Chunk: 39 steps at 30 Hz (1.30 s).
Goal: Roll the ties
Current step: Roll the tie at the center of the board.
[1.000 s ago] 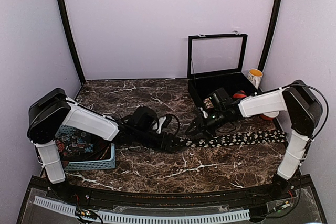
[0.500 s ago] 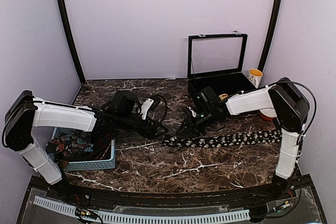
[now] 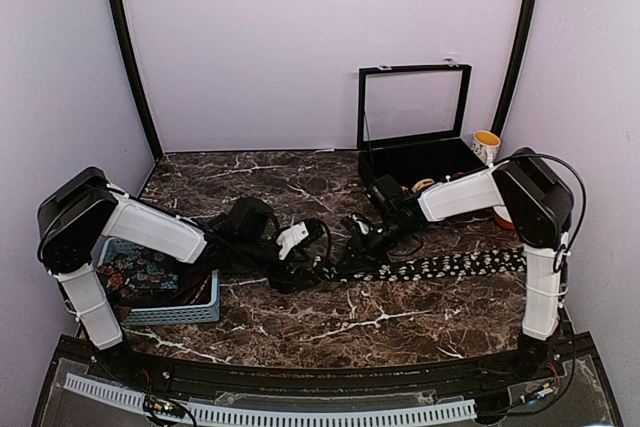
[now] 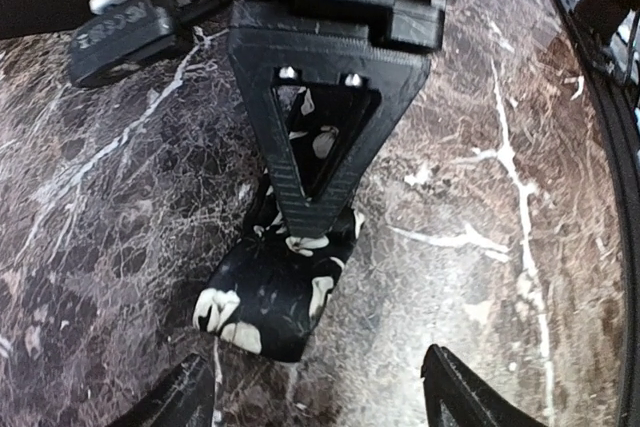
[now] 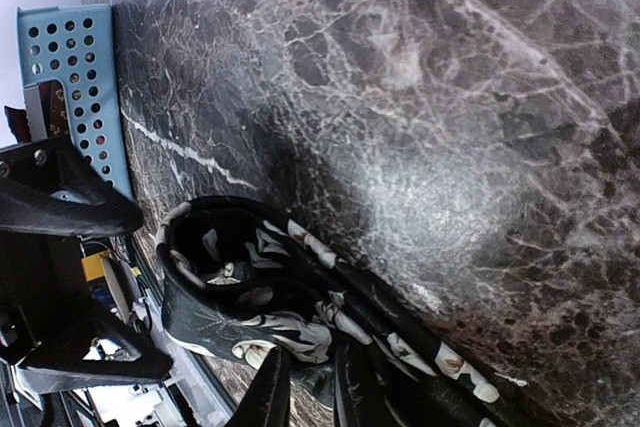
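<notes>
Left wrist: tie lies before left gripper.

Two white-and-black jointed robot arms: left arm, right arm. Two black two-fingered pincers, one per arm: left pincer, right pincer. One long black fabric necktie with small white print, out on the table. One dark brown marble-veined table. One blue slotted plastic basket; patterned fabric inside, number of pieces impossible to tell. One black case with an upright glass lid. One white cup, yellow inside.
</notes>
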### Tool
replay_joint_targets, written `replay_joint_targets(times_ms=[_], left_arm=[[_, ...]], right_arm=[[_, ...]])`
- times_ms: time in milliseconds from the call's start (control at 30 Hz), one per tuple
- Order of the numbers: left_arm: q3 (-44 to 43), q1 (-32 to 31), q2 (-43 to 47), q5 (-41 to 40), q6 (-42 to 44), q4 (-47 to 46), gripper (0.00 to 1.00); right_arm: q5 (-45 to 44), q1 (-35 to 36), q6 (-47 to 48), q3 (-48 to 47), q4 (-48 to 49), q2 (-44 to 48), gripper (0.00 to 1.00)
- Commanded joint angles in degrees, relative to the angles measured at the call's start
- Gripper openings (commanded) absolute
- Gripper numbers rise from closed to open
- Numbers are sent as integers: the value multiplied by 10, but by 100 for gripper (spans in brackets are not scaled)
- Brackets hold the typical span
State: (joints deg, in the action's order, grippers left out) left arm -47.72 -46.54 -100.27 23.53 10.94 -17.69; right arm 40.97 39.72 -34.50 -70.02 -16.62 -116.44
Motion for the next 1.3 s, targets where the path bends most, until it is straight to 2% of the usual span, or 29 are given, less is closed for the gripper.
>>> replay_joint_targets(times_ms=[0, 200, 400, 467, 667, 867, 1000, 1267], left_arm=[[-29, 1, -28, 14, 67, -29, 73], [-81, -2, -86, 18, 86, -13, 74], [-93, -7, -115, 28, 98, 5, 67], [-90, -7, -117, 28, 98, 4, 65], [-95, -7, -122, 28, 103, 12, 53], [-93, -7, -124, 28, 103, 10, 51], [-97, -7, -126, 27, 101, 8, 52], [-94, -8, -127, 22, 88, -1, 53]], right_arm=[[-36, 5, 41, -14, -43, -22, 18], [-37, 5, 68, -34, -73, -24, 19], [-18, -32, 52, -19, -72, 49, 29], [-18, -59, 49, 10, -76, 87, 34], [-48, -189, 40, 150, -105, 217, 39], [-152, -329, 42, 209, -169, 299, 42], [-172, -394, 31, 209, -158, 303, 42], [-274, -426, 36, 161, -176, 212, 42]])
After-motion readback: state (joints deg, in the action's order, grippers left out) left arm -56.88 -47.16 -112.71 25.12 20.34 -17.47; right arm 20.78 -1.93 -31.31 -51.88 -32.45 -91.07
